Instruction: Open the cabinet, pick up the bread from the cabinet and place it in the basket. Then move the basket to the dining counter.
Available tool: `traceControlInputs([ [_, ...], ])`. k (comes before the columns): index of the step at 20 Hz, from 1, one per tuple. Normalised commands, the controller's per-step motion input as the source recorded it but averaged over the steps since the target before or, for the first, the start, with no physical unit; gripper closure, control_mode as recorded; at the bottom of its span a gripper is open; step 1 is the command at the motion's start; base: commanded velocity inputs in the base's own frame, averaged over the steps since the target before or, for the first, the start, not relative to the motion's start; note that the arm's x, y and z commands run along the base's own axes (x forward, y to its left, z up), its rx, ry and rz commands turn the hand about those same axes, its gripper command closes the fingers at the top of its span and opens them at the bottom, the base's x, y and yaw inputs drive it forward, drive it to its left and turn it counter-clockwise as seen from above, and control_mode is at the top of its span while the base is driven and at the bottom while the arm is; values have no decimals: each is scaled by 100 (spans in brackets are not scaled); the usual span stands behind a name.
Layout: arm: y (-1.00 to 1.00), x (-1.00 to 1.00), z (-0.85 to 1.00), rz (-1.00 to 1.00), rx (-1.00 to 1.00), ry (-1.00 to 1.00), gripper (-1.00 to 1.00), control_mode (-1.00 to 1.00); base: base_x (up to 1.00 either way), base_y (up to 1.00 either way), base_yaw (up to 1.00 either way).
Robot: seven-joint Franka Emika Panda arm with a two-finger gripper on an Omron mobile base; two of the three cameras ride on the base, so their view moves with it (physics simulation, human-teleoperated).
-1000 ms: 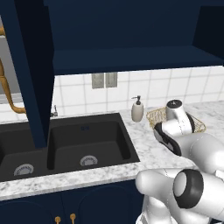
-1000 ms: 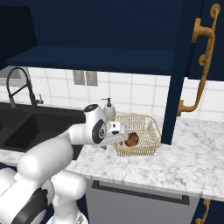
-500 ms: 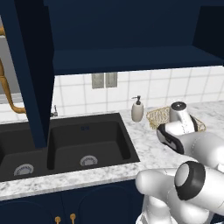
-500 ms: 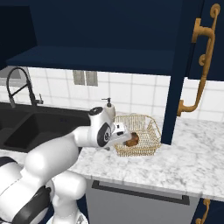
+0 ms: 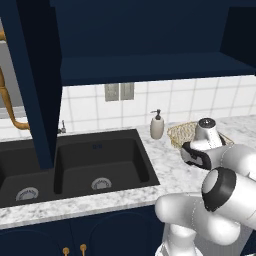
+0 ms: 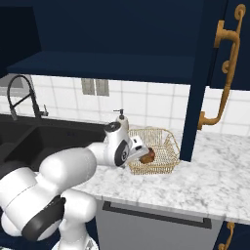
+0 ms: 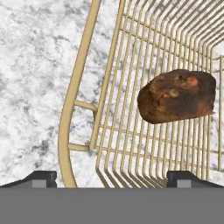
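The gripper (image 7: pixel 112 177) is being held wide apart over the near rim of the basket (image 7: pixel 78 105), with one dark fingertip seen outside the rim above the marble and the other above the mesh floor; nothing is being gripped. The bread (image 7: pixel 177 95), a lumpy, dark-brown crusted roll with reddish patches, is lying inside the basket on its wire floor, apart from both fingertips.

In the hand view the basket's make is being shown closely: thin golden wires run in close parallel lines, crossed by a few others, under a thicker rounded rim with a small loop handle at the side. The veined white-grey marble counter (image 7: pixel 35 65) is being seen through the mesh.

From the right base view the basket (image 6: pixel 163 146) is being shown whole, rectangular with flared sides, standing on the counter (image 6: pixel 215 180) toward its back edge, near the tiled wall. The bread (image 6: pixel 148 156) is resting at the basket's near left end, just beside the hand. The open cabinet door (image 6: pixel 202 78), dark navy with a long curved brass handle (image 6: pixel 222 83), is hanging just right of the basket.

From the left base view the basket (image 5: pixel 182 132) is being half hidden behind the white arm. A soap dispenser (image 5: pixel 157 125) and the black double sink (image 5: pixel 75 162) are being seen to its left.
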Motion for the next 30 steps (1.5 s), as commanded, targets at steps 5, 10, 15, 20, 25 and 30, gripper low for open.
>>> traceControlInputs([
  [5,0,16,-38,17,0,6,-100,-100,0,0,0],
  [10,0,23,-19,13,0,9,100,-100,0,0,0],
  [15,0,14,-24,11,0,13,100,-100,0,0,0],
  [20,-1,-11,-5,-1,4,0,100,-100,0,0,0],
  [25,-8,-40,10,-17,14,-21,100,-100,0,0,0],
  [30,11,-30,39,-10,-3,-10,100,-100,0,0,0],
])
